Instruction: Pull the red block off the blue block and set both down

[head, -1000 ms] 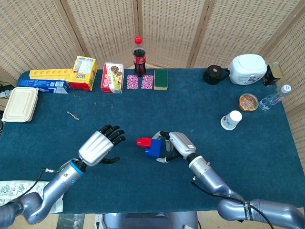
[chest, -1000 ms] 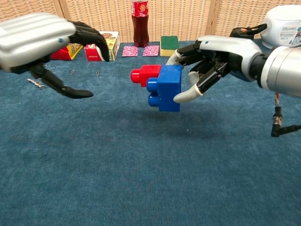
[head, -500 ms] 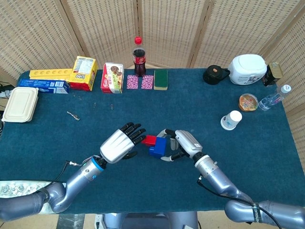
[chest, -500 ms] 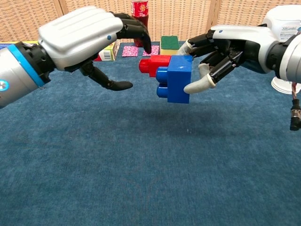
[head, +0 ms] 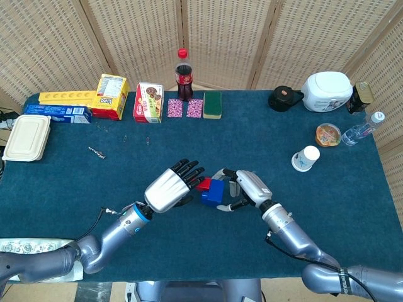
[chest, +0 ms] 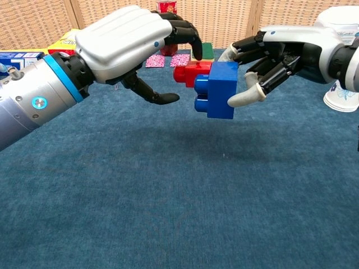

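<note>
Glossy plastic red block (chest: pixel 189 73); matt cloth table (chest: pixel 168 196).

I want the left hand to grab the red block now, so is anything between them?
Nothing visible. The left hand is open right beside the red block, fingers over its top, with only open air between. The right hand holds the blue block from the opposite side.

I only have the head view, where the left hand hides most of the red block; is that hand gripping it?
Observer: Not plainly. In the chest view the left hand curls its fingers over the red block, but its thumb hangs below, apart from it.
Operator: Thanks. Are the blocks resting on anything?
Observer: No. The right hand holds the blue block clear above the table, with the red one joined to its side.
</note>
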Action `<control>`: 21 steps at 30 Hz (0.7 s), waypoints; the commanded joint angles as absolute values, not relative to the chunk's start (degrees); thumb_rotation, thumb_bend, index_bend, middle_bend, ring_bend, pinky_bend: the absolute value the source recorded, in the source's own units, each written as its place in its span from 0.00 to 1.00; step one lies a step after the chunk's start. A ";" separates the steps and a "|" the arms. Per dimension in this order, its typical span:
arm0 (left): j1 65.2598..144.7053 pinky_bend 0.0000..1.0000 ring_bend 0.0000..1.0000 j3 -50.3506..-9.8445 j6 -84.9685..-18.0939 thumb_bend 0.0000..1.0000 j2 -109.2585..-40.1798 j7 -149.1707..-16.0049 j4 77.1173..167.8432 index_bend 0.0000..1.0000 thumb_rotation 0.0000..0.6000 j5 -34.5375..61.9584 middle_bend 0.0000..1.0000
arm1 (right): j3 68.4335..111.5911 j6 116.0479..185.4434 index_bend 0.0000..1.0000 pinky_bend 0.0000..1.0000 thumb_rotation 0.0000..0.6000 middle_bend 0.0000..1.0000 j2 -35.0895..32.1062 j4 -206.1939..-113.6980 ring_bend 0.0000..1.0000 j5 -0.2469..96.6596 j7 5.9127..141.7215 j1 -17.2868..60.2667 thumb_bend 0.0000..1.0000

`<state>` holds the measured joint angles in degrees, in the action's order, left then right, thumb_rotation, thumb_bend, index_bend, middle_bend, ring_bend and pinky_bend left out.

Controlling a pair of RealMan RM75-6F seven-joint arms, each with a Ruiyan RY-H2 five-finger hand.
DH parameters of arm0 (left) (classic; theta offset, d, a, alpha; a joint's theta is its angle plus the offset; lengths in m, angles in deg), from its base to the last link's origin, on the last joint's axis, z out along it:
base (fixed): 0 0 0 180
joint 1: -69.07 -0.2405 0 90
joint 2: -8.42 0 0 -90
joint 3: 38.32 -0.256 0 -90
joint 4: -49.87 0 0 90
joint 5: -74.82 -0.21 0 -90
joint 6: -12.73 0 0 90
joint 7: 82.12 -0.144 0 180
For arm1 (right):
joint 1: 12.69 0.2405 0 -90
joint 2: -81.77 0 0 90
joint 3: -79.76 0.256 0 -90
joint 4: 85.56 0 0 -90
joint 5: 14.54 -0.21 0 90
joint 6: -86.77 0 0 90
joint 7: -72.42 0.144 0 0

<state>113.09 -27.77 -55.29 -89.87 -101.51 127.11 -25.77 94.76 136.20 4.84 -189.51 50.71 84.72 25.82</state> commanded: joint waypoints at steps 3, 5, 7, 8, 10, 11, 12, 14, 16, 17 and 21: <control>114.14 0.29 0.23 -27.61 -55.97 0.26 -91.26 -101.21 125.75 0.35 0.90 -25.83 0.31 | 94.71 136.27 0.45 0.61 1.00 0.51 5.26 -189.80 0.67 50.79 85.18 25.70 0.21; 114.59 0.29 0.23 -27.68 -56.05 0.26 -91.58 -101.50 125.30 0.35 0.91 -26.04 0.31 | 94.69 136.26 0.45 0.61 1.00 0.52 5.48 -189.92 0.67 50.81 85.32 25.68 0.21; 115.00 0.29 0.23 -27.62 -56.19 0.27 -91.93 -101.88 124.85 0.35 0.93 -26.12 0.31 | 94.63 136.20 0.46 0.62 1.00 0.52 5.73 -190.05 0.67 50.81 85.44 25.65 0.21; 115.35 0.29 0.23 -27.26 -56.28 0.27 -92.41 -102.25 124.47 0.35 0.96 -25.97 0.31 | 94.67 136.12 0.46 0.62 1.00 0.52 5.98 -190.37 0.68 50.74 85.88 25.55 0.21; 116.16 0.29 0.23 -27.45 -56.34 0.27 -92.93 -103.53 123.25 0.35 0.98 -26.58 0.31 | 94.64 135.99 0.46 0.62 1.00 0.52 6.38 -190.60 0.68 50.91 86.32 25.50 0.21; 116.49 0.29 0.23 -27.52 -56.56 0.27 -93.16 -104.09 122.67 0.36 0.99 -27.02 0.31 | 94.65 135.89 0.46 0.62 1.00 0.52 6.51 -190.66 0.68 50.91 86.49 25.52 0.21; 116.76 0.29 0.23 -27.50 -56.89 0.27 -93.49 -104.54 122.04 0.36 0.99 -27.33 0.31 | 94.65 135.82 0.46 0.62 1.00 0.52 6.65 -190.73 0.68 50.90 86.64 25.52 0.21; 117.13 0.29 0.23 -27.49 -57.53 0.28 -94.20 -104.63 121.07 0.36 1.00 -27.43 0.31 | 94.60 135.88 0.46 0.62 1.00 0.52 6.90 -190.82 0.68 50.93 86.78 25.45 0.21; 117.25 0.29 0.23 -27.49 -58.01 0.28 -94.81 -104.30 120.52 0.36 1.00 -27.17 0.31 | 94.57 135.93 0.46 0.63 1.00 0.52 7.10 -190.91 0.68 50.95 87.03 25.36 0.21; 117.40 0.29 0.23 -27.47 -58.30 0.28 -95.10 -104.32 120.06 0.36 1.00 -27.13 0.31 | 94.53 135.98 0.46 0.63 1.00 0.52 7.20 -190.92 0.68 51.02 87.09 25.33 0.21; 118.11 0.29 0.23 -27.49 -58.66 0.28 -96.29 -103.82 118.23 0.36 1.00 -26.81 0.31 | 94.49 135.75 0.47 0.63 1.00 0.53 7.58 -191.10 0.69 51.17 87.68 25.32 0.21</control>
